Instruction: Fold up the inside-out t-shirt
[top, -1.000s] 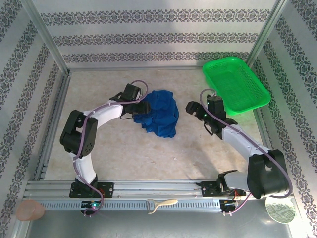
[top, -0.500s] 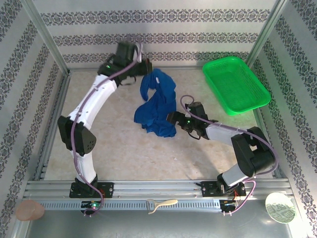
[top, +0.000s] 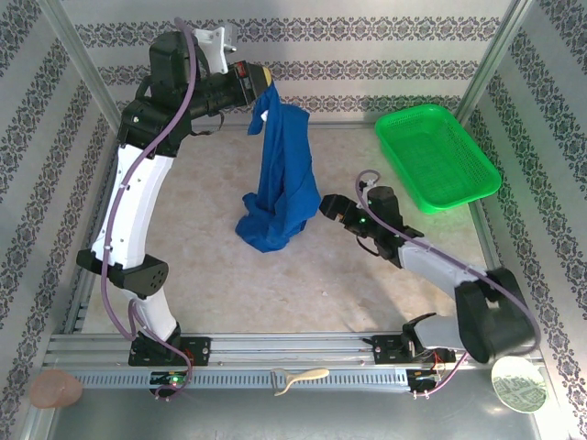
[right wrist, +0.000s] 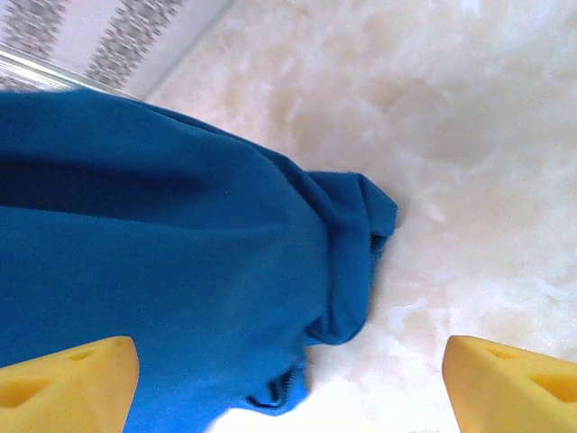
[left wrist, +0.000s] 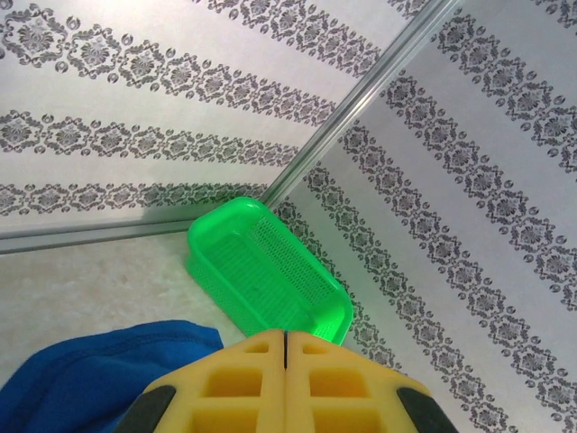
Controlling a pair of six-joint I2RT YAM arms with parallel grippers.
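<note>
While the left hand (top: 260, 81) gripped the hanging royal-blue cotton t-shirt (top: 282, 156), its lower end lay just left of the wide-open right hand (top: 323, 207).

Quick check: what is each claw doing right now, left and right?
Left claw: closed, holding the royal-blue cotton t-shirt up.
Right claw: open, holding nothing.

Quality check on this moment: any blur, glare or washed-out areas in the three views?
Top external: even light, sharp except for the motion-blurred right elbow and upper arm, no glare on the t-shirt. Left wrist: green basket crisp, flat light. Right wrist: t-shirt and pale table soft, table bright and rather washed out; right tool soft-edged at the corners.
</note>
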